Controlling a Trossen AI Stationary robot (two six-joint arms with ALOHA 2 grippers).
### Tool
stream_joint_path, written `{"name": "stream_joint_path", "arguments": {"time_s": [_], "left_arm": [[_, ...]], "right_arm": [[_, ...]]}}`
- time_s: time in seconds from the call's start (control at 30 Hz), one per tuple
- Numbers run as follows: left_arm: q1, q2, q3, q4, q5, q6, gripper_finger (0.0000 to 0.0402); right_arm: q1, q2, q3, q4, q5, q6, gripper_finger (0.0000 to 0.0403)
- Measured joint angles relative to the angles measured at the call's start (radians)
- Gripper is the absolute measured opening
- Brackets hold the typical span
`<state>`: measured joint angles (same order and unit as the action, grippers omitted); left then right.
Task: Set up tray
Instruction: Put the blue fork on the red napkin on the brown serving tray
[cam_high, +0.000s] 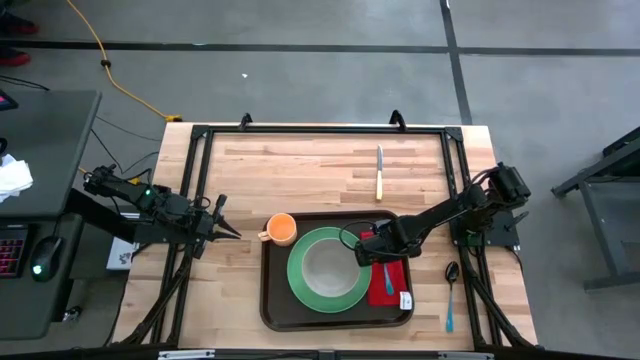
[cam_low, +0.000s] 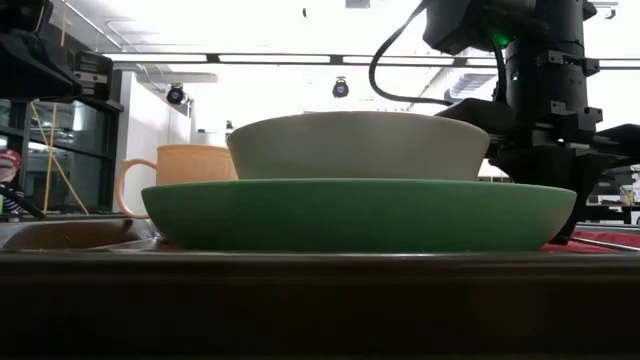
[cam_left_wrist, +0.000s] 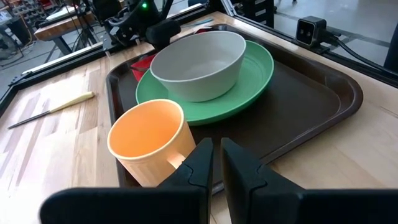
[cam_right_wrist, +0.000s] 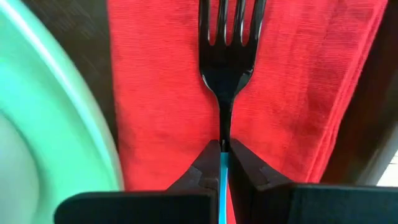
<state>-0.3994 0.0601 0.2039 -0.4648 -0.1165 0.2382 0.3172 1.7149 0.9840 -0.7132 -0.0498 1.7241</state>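
One large dark brown rectangular plastic tray (cam_high: 275, 300) with rounded corners and a raised rim sits at the near middle of the light wooden table (cam_high: 300, 160), and it's the widest thing out there. On it: one round green plate (cam_high: 300, 285), one pale grey-white bowl (cam_high: 325, 265) standing in the middle of that plate, one orange plastic mug (cam_high: 281, 229) with its handle, and one folded red cloth napkin (cam_high: 388, 283).

Cutlery count: one black fork (cam_right_wrist: 229, 56) with a blue handle, one spoon (cam_high: 450, 292) with a dark bowl and blue handle, one knife (cam_high: 379, 172) with a pale yellow handle.

The right gripper (cam_high: 366, 250) is down over the tray, right beside the rim of the green plate, its fingers pinched tight on the fork's slim handle. In the right wrist view the fork's tines point straight ahead of the fingers, over the red napkin, with the green plate just off to one side. Whether the fork touches the napkin, I can't tell.

The spoon lies on bare wood off the tray's edge, beyond the napkin from that gripper. The knife is well apart from it, farther up the table.

The left gripper (cam_high: 226, 231) hangs just off the tray's corner, fingers narrowed to a thin slit and holding nothing. The orange mug stands right in front of the fingertips, handle turned toward them, the plate and bowl just behind it.
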Motion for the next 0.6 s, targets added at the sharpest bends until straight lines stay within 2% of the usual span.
{"name": "stream_joint_path", "arguments": {"time_s": [0.6], "left_arm": [[0.000, 0.000, 0.000, 0.000, 0.000, 0.000, 0.0062]], "right_arm": [[0.014, 0.000, 0.000, 0.018, -0.010, 0.003, 0.0001]]}}
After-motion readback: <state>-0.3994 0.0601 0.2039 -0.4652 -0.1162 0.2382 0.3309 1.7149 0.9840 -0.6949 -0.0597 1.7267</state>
